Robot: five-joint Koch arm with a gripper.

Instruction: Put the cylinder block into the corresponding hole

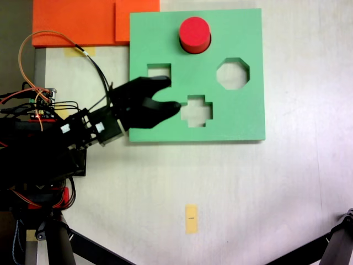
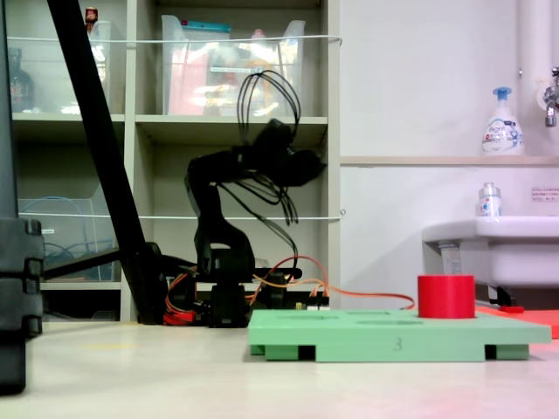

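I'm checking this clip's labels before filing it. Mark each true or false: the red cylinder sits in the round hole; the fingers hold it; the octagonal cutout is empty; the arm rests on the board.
1. The red cylinder sits in the round hole of the green board. True.
2. The fingers hold the cylinder. False: they are spread apart, holding nothing, away from it.
3. The octagonal cutout is empty. True.
4. The arm rests on the board. False: in a fixed view the gripper hangs well above it.
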